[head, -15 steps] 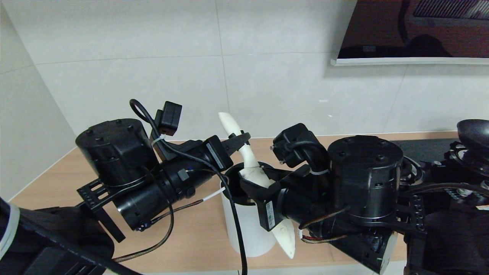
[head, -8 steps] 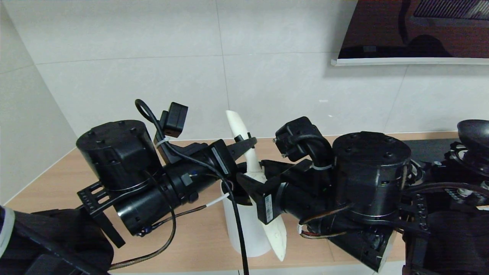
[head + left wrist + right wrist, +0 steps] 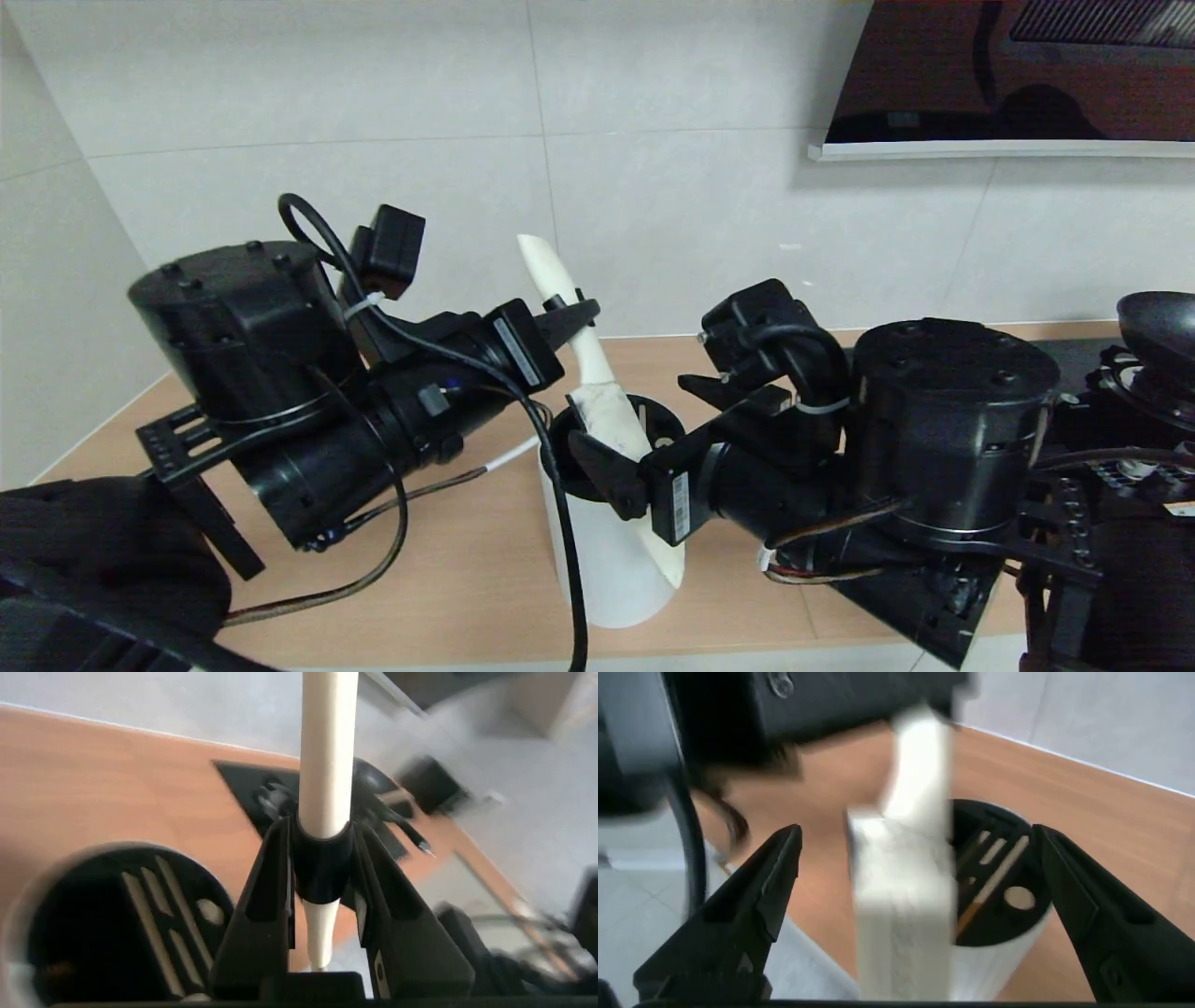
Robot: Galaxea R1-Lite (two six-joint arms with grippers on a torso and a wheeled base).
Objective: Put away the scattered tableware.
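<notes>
Inspector: Jaws?

Operator: My left gripper is clenched on the white knife, handle at 11 o'clock; right gripper spread, grasping nothing, flanking the blade, I judge to guide it; blade hangs before the 6 o'clock wall of the holder, not inside.

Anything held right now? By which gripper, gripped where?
The left gripper is shut on the white knife, clamping its thin handle near the upper end. The right gripper is open, straddling the wider part and holding nothing.
</notes>
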